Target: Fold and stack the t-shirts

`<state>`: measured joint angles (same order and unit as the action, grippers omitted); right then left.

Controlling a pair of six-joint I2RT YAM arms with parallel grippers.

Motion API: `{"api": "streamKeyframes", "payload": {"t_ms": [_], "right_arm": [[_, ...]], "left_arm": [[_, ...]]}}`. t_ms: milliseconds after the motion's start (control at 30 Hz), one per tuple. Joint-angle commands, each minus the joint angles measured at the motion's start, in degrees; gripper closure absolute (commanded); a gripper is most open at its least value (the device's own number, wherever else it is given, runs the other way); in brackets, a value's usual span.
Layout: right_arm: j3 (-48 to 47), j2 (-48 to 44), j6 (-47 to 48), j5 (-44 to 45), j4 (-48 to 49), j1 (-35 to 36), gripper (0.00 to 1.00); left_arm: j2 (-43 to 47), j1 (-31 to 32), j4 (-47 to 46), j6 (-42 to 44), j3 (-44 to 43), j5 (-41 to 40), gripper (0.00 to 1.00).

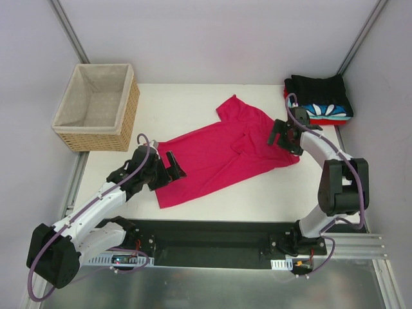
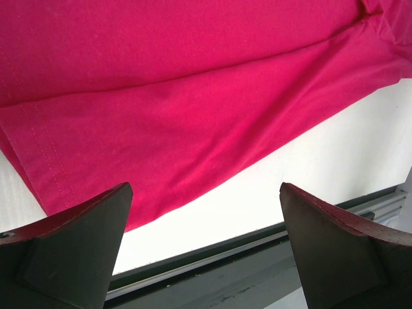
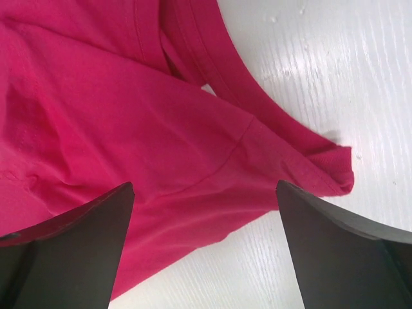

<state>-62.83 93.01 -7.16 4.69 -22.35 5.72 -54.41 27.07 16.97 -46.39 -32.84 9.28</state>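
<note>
Matt crimson-pink cloth tee (image 1: 219,158) on a glossy white table (image 1: 257,193); rough woven wicker basket (image 1: 96,109).

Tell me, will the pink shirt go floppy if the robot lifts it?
Probably floppy: the pink shirt lies in soft wrinkles and folds. Lifted by an edge, it would likely droop. Pushed, it might bunch up rather than slide.

An unfolded t-shirt (image 1: 219,158) lies spread slantwise across the middle of the table (image 1: 257,199), its hem toward the near left and its sleeves toward the far right. A wicker basket (image 1: 96,138) stands at the far left corner, and a stack of folded t-shirts (image 1: 320,100) sits at the far right corner. The left gripper (image 1: 172,166) is at the hem edge, and the right gripper (image 1: 281,136) is over the sleeve end, just before the stack.
</note>
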Motion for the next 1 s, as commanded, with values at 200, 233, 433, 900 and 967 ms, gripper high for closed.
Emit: {"api": "streamKeyframes", "payload": {"t_ms": [200,233,433,900,967], "right_arm": [[-2.39,3.67,0.48,-2.40,3.45,-0.88,0.03],[-2.21,3.84,0.22,-2.93,3.54,-0.88,0.03],[-0.89,5.33,-0.23,-3.55,4.42,-0.88,0.03],[6.13,5.09,-2.24,-6.45,7.32,-1.23,0.03],[8.94,3.41,-2.77,-6.45,7.41,-1.23,0.03]], "left_arm": [[-1.49,-0.53,0.96,2.09,-1.44,-1.28,0.01],[-1.66,-0.61,0.96,2.18,-1.35,-1.28,0.01],[-1.66,-1.14,0.96,2.36,-1.00,-1.10,0.01],[-0.87,-1.41,0.61,1.92,0.14,-0.49,0.01],[-0.69,-1.41,0.52,1.92,0.23,-0.49,0.01]]}}
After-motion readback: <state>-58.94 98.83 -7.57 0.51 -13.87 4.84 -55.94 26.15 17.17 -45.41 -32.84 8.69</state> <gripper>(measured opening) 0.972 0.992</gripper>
